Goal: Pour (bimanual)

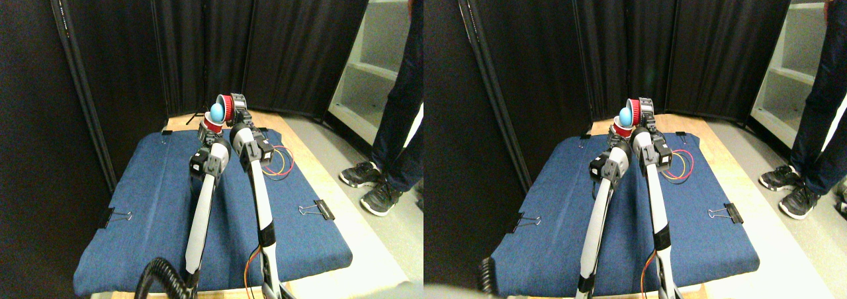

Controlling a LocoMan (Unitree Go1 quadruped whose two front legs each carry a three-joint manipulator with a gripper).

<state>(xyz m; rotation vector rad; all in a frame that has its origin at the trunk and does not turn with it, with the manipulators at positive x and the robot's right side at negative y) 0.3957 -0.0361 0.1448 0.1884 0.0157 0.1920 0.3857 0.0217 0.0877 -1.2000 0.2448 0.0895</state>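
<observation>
While the right pincer (233, 107) holds the red cup (225, 107) tipped onto its side above the far end of the tabletop (159, 200), I read this as the pour in hand: a pale blue ball (217, 111) sits at that cup's mouth, directly over the second red cup (212, 124) carried upright by the left pincer (210, 132). Each pincer appears clenched on its own cup, though the jaws are too small for me to confirm the grip. To do the step well, I would keep the lower cup steady and centred under the upper rim, continue the roll slowly, and keep the two rims close so the ball cannot bounce off the rim and escape. I would not shift the left manipulator until the ball has settled. The tabletop is covered with a blue cloth (304, 239) pinned by binder clips (319, 210) at its right and left edges and its far corner; a coil of red and yellow wire (281, 163) lies near the right edge, just beside the right manipulator. Black curtains (278, 41) close the rear and left of the room, white shelving (374, 54) stands at rear right, and a person's legs and dark shoes (374, 183) stand on the floor to the right, well apart from the work.
</observation>
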